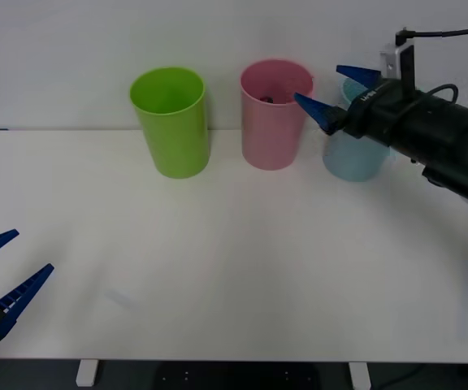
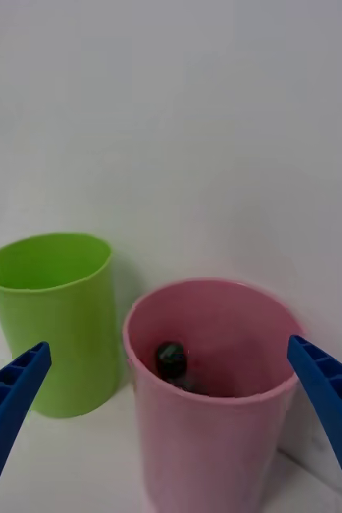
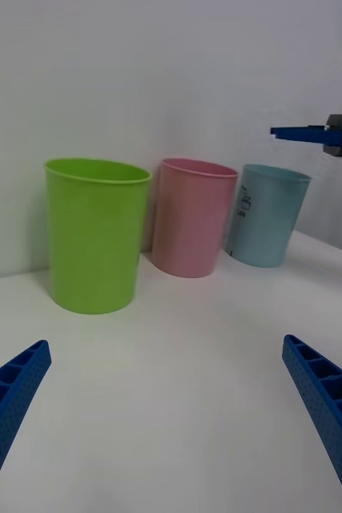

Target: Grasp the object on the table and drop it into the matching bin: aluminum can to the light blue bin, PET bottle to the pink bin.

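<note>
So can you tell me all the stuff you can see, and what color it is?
table: one, white, holding all three bins
lime green bin: one, green, at the robot's left end of the row at the back of the table
pink bin: one, pink, middle of the row
PET bottle: one, clear with a black cap and dark contents, down inside the pink bin
light blue bin: one, pale blue, at the robot's right end of the row, partly behind the right arm
right gripper: one, blue fingers, open, up beside the pink bin's rim
left gripper: one, blue fingers, open, held well above the table's near left edge
</note>
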Controlling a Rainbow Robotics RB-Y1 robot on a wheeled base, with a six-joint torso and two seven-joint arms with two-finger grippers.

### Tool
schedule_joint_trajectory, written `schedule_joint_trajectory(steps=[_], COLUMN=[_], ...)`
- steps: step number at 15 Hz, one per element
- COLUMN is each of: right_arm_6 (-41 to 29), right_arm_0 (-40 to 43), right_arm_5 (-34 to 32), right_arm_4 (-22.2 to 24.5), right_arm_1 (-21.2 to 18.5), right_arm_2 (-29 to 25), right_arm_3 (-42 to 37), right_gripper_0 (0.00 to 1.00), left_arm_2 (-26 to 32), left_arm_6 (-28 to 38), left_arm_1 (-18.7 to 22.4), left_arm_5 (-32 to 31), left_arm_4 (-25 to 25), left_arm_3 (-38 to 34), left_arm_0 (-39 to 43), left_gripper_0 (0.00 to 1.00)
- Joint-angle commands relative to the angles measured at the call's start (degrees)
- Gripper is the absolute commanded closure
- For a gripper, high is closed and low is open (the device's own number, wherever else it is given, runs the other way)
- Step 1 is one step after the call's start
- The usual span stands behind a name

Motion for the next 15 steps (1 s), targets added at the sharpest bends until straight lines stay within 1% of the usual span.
schedule_joint_trajectory(steps=[1, 2, 4, 9, 10, 12, 15], right_arm_6=[1.0, 1.4, 2.4, 5.9, 8.7, 12.0, 17.3], right_arm_0=[6.9, 10.0, 15.6, 30.5, 33.7, 39.9, 48.3], right_arm_5=[-0.5, -1.3, -5.0, -14.4, -15.9, -18.4, -20.1], right_arm_4=[-0.2, -0.4, -0.5, -0.5, -0.6, -1.4, -3.8], right_arm_1=[-2.9, -3.8, -4.7, -5.4, -5.4, -5.4, -5.3], right_arm_2=[-4.2, -6.2, -11.0, -23.7, -26.5, -31.1, -36.2], right_arm_3=[-6.6, -9.0, -12.0, -17.9, -18.8, -20.3, -22.0], right_gripper_0=[0.00, 0.00, 0.00, 0.00, 0.00, 0.00, 0.00], left_arm_2=[0.0, 0.0, 0.0, 0.0, 0.0, 0.0, 0.0], left_arm_6=[0.0, 0.0, 0.0, 0.0, 0.0, 0.0, 0.0], left_arm_1=[0.0, 0.0, 0.0, 0.0, 0.0, 0.0, 0.0], left_arm_5=[0.0, 0.0, 0.0, 0.0, 0.0, 0.0, 0.0], left_arm_4=[0.0, 0.0, 0.0, 0.0, 0.0, 0.0, 0.0], left_arm_3=[0.0, 0.0, 0.0, 0.0, 0.0, 0.0, 0.0], left_arm_0=[0.0, 0.0, 0.0, 0.0, 0.0, 0.0, 0.0], left_gripper_0=[0.00, 0.00, 0.00, 0.00, 0.00, 0.00, 0.00])
